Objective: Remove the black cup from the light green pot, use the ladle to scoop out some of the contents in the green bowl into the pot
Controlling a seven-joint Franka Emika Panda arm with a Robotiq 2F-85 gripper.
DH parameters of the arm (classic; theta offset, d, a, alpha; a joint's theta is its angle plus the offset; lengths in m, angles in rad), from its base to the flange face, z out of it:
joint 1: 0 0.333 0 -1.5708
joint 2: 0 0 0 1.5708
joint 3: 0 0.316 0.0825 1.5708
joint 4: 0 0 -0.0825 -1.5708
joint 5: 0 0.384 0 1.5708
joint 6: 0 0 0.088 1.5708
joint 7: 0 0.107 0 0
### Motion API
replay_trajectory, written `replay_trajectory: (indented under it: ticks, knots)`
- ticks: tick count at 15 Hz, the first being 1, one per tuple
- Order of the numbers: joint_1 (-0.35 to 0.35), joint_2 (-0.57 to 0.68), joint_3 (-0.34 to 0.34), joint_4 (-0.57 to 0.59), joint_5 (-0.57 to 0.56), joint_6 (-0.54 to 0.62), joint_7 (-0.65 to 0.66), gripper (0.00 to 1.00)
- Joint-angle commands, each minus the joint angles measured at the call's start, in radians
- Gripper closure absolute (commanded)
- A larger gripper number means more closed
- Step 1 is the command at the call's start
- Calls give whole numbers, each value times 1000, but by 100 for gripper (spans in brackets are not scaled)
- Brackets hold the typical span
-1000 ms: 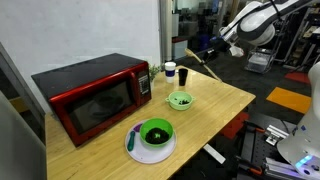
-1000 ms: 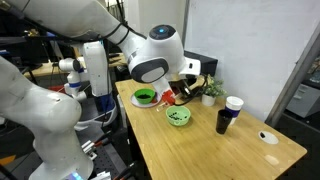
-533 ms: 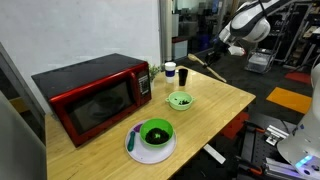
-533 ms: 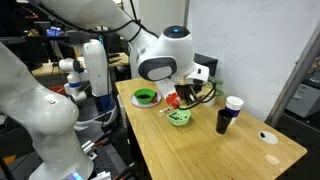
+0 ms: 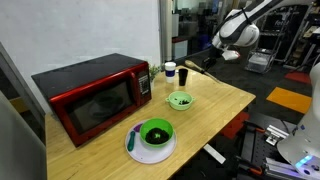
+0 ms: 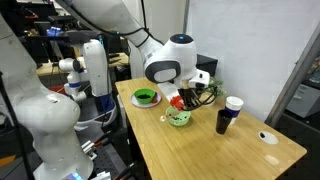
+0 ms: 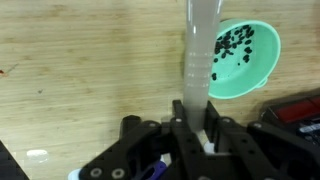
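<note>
My gripper (image 7: 195, 108) is shut on the pale handle of the ladle (image 7: 198, 50), which runs straight up out of the wrist view; its scoop end is out of frame. Just right of the handle lies the light green pot (image 7: 250, 75) with dark bits inside. In an exterior view the gripper (image 5: 213, 58) hangs above the table's far corner with the ladle (image 5: 198, 64) pointing toward the black cup (image 5: 184, 76). That cup stands on the table behind the pot (image 5: 180, 100). The green bowl (image 5: 156, 132) sits on a white plate. Pot (image 6: 179, 118), bowl (image 6: 145, 96) and black cup (image 6: 223, 121) show again.
A red microwave (image 5: 90, 92) fills the table's back side. A white cup (image 5: 170, 70) stands next to the black cup. The white plate (image 5: 140, 150) under the bowl is near the front edge. The arm's bulk (image 6: 165, 65) hides part of the table.
The arm has shifted over the far corner and the wrist has turned. The ladle, which hung slanting downward, now lies flatter and points toward the cups. The grip is unchanged.
</note>
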Motion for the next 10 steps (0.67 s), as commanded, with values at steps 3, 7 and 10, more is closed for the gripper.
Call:
replay_trajectory:
  ticks: [3,7,10]
  knots:
    - [83,137,-59,58,173,3,-134,94]
    - [94,212,-65,80,354,-10,-254,94]
    - [74,275,-46,105,498,-18,-360,94]
